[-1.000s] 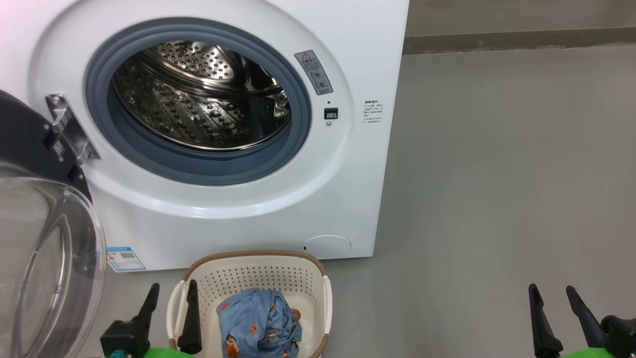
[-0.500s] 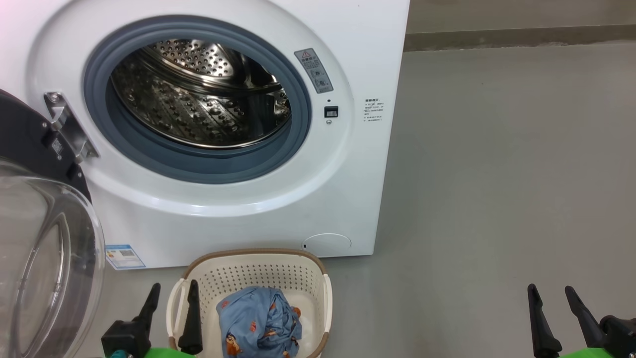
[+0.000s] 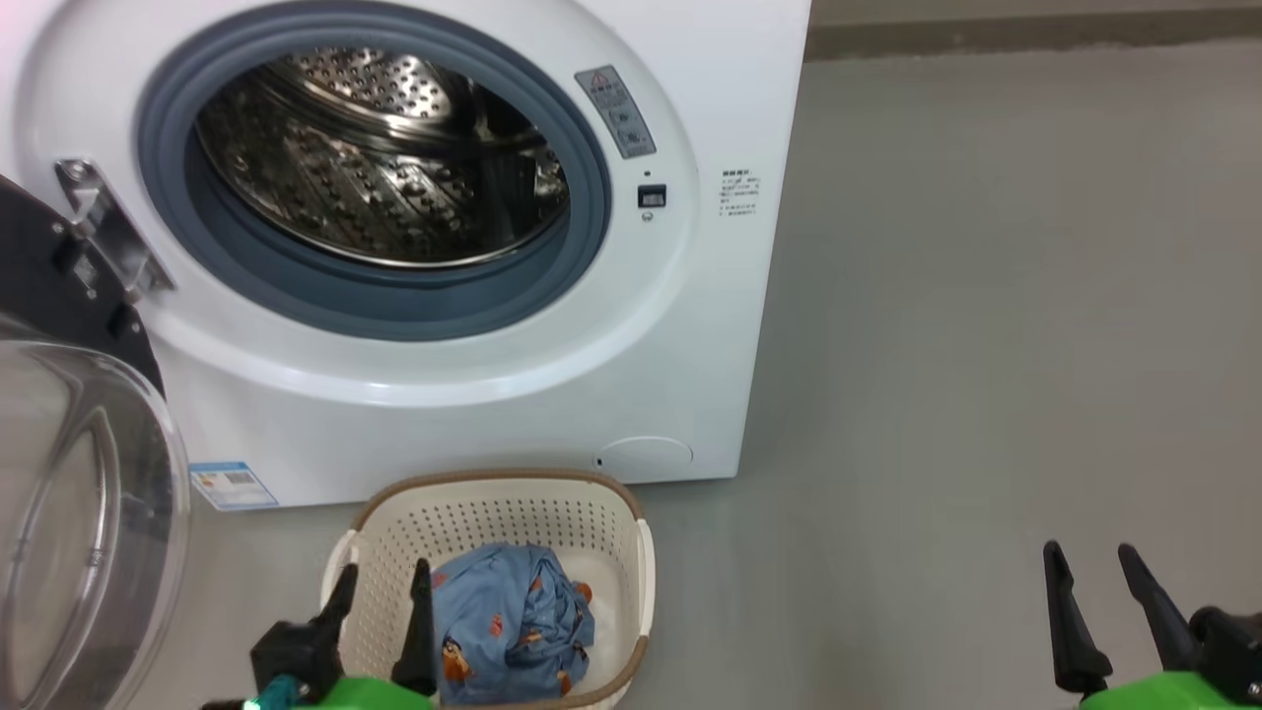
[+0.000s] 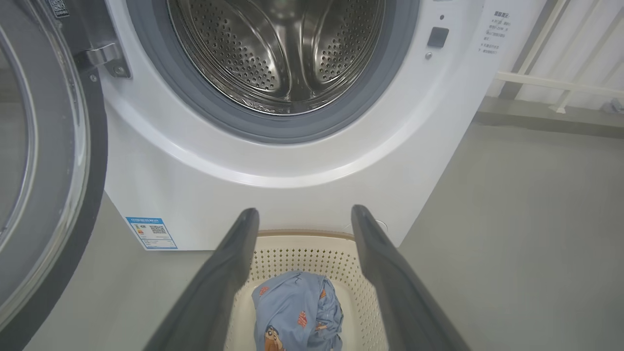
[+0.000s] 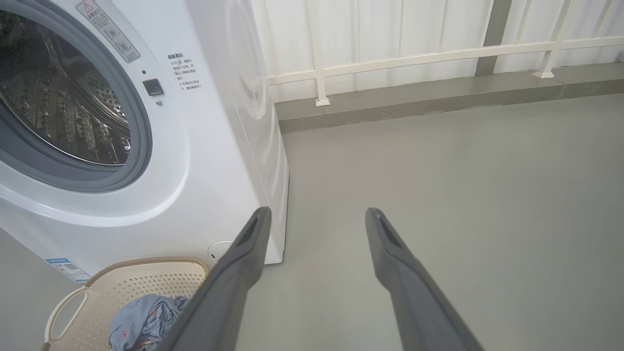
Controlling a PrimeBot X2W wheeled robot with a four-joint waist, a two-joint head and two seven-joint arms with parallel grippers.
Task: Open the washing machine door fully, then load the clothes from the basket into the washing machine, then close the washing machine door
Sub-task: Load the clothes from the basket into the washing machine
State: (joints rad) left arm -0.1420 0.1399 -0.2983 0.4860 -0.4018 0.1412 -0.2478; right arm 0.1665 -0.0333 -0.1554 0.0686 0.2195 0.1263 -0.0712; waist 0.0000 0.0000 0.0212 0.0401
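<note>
Far left: the washing machine door (image 3: 89,493) stood swung open, glass bowl bulging outward, black rim up by the steel hinge (image 3: 99,232). Same pose as 1 s before. The whole head view had slid up & a bit left vs the earlier pics, so washer, basket & floor all sat higher. That was a camera move, not the things.

Next: L hand (image 3: 385,567), fingers spread wide, empty. Real change was here. 1 s earlier its fingers straddled the basket's left handle, one outside the rim. Now both fingers were over the basket's inside, left part, and the inner finger was just beside the clothes; contact couldn't be told. In the L wrist view the bundle lay between & below the two fingers.

The basket (image 3: 493,485) stood on the floor (image 3: 986,345) just in front of the washing machine (image 3: 473,424), its far rim near the round filter cap (image 3: 643,458); unmoved. The clothes (image 3: 513,616), one blue bundle w/ orange figures, lay in the basket's middle, same heap as before. Above, the drum (image 3: 375,168) showed open inside the grey gasket (image 3: 394,311).

Far right: R hand (image 3: 1088,549) hung low over bare floor, well apart from basket & washer, fingers spread, empty. Its place in the pic had hardly changed.
</note>
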